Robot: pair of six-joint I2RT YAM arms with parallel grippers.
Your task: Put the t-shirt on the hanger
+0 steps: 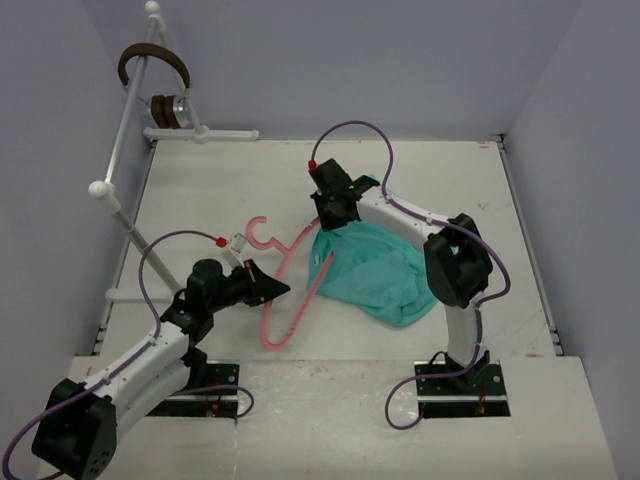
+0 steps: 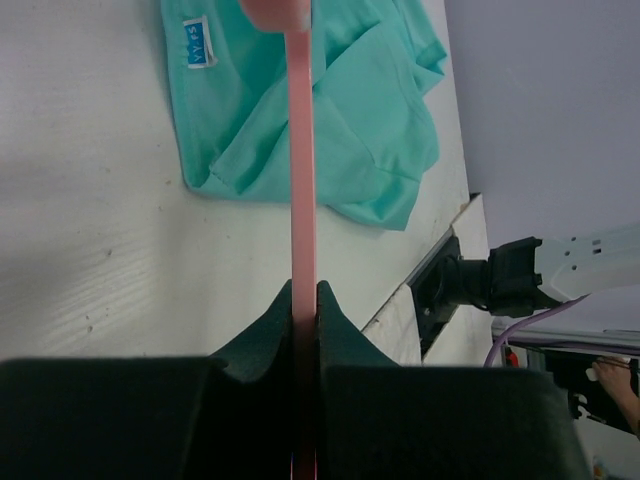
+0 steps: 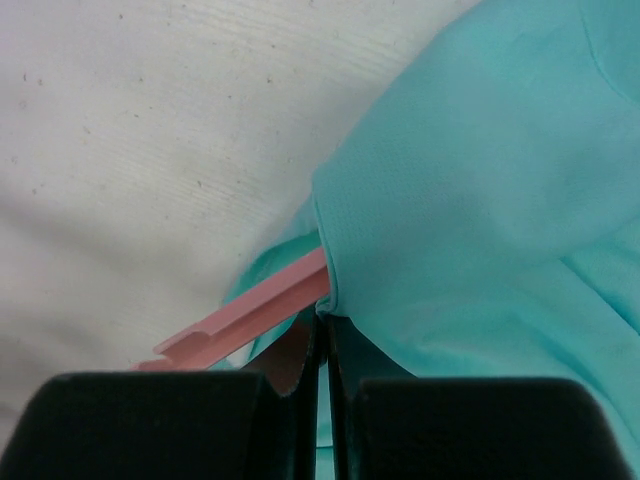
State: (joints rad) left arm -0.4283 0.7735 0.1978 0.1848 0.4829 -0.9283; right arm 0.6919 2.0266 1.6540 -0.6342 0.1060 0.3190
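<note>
Early stage, by my read. Your left claw (image 1: 266,288) was clamped on one thin bar of the hanger (image 1: 268,325), at lower centre-left of the top view. The left wrist view showed its fingers pressed tight on the pink bar (image 2: 302,150), which ran straight up the frame toward the cloth.

Your right claw (image 1: 328,222) sat at the upper left edge of the t-shirt (image 1: 380,275), centre frame. In the right wrist view the fingers were together, with a sliver of teal between them, so it looked pinched on the shirt's edge (image 3: 480,200).

Done: one pink end (image 3: 250,315) reached the lifted edge and seemed to slip just under it. I couldn't tell which opening that was.

Left: nearly everything. Most of the hanger, hook included, lay outside the cloth. The shirt was bunched in a heap right of centre, label patch (image 2: 200,42) showing.

The desk (image 1: 230,190) was off-white, matte and faintly speckled. A white tubular rack (image 1: 125,215) stood along its left side, with brown headphones (image 1: 150,60) hung at upper left. Plain pale lilac walls closed in three sides.
</note>
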